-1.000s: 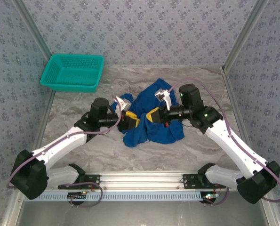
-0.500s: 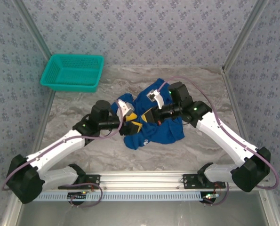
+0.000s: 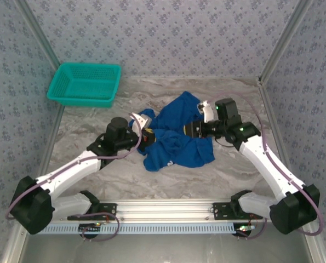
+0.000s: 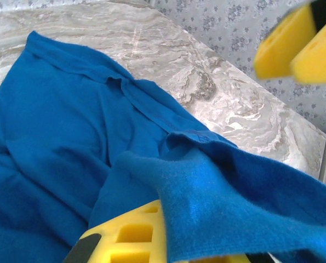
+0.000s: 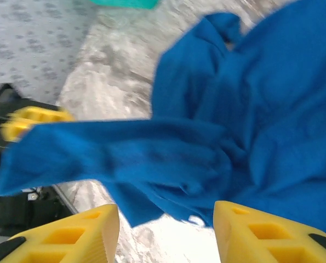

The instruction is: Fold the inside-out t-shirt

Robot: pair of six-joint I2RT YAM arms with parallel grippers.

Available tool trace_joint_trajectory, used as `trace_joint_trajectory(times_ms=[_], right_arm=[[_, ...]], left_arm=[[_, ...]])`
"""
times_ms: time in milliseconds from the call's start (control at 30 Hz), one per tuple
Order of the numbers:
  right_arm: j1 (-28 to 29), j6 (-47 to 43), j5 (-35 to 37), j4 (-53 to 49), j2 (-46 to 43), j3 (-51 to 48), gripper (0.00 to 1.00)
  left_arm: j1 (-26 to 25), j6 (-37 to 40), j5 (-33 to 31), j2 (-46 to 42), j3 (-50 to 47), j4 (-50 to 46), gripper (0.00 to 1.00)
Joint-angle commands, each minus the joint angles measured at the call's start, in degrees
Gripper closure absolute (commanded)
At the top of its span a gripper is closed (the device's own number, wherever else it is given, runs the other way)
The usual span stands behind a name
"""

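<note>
The royal-blue t-shirt (image 3: 179, 143) lies crumpled in the middle of the marble counter (image 3: 91, 118), between the two arms. The left hand (image 3: 145, 136) is clamped on a fold at the shirt's left edge, with cloth draped over its yellow finger (image 4: 110, 244). The right hand (image 5: 165, 233) stands half wide and grips nothing, just above the shirt's right part. A teal basket (image 3: 86, 83) sits at the far left corner, well apart

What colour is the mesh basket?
The basket is teal; top external view shows it best.
</note>
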Motion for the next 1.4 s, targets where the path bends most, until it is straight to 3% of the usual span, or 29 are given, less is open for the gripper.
trace_joint_trajectory(times_ms=[0,233,367,500,600,733,900,1000,1167,1233,1367], right_arm=[[1.09,6.67,1.41,6.99,1.4,-5.4,0.44],[1.37,14.48,-9.31,29.55,8.8,-13.07,0.28],[1.72,21.48,-14.34,43.32,14.22,-14.19,0.25],[3.24,24.4,-16.39,49.45,17.81,-13.36,0.24],[4.25,28.81,-18.83,55.95,19.86,-13.52,0.29],[4.23,32.66,-19.82,60.97,19.62,-14.49,0.51],[3.89,30.66,-18.81,57.98,14.8,-14.08,0.77],[4.15,26.37,-17.71,52.88,12.23,-12.86,0.88],[4.28,21.27,-16.39,45.87,11.56,-11.3,0.95],[4.63,14.53,-12.98,36.05,10.94,-8.6,0.95],[5.96,2.35,-2.27,19.83,9.35,-4.23,0.97]], left_arm=[[0.36,-3.12,-0.26,-2.39,-0.98,3.3,1.0],[0.59,-3.49,-0.66,-3.53,-1.61,2.85,1.0],[0.62,-3.36,-0.97,-3.6,-2.04,2.53,1.0],[0.71,-3.3,-1.74,-4.42,-2.78,1.93,1.0],[0.71,-3.14,-3.61,-5.03,-3.1,1.08,1.0],[0.71,-3.18,-7.0,-5.2,-3.6,-0.06,1.0],[0.89,-3.71,-14.54,-3.5,-4.36,-4.48,1.0],[0.9,-4.04,-14.81,-2.03,-4.87,-5.96,0.98],[0.9,-4.2,-13.71,0.88,-4.92,-6.31,0.96],[0.9,-3.59,-12.14,2.44,-4.41,-6.91,0.94],[0.93,-2.49,-10.19,4.64,-3.49,-10.08,0.77]])
